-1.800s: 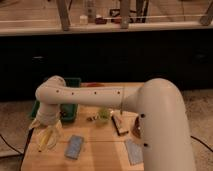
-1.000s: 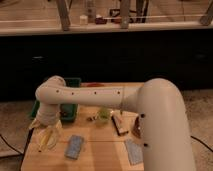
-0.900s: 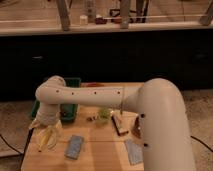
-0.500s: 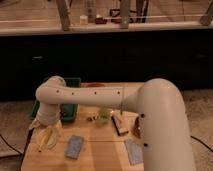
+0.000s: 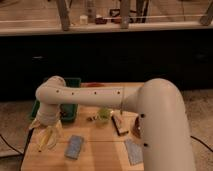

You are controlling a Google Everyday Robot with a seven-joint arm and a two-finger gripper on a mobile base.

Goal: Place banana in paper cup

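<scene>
The gripper (image 5: 48, 134) has stayed put over the banana (image 5: 46, 141), lower left (its grip cannot be told). Nothing has moved, so placing likely remains.

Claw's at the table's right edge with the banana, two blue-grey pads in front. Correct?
Not quite. The camera view shows the claw at the table's left edge, not the right, with the banana at it. The two blue-grey pads do lie at the front.

Yellow banana (image 5: 46, 138) at the cream gripper (image 5: 46, 134); blue-grey pads (image 5: 75, 146), green bin (image 5: 70, 111).
</scene>
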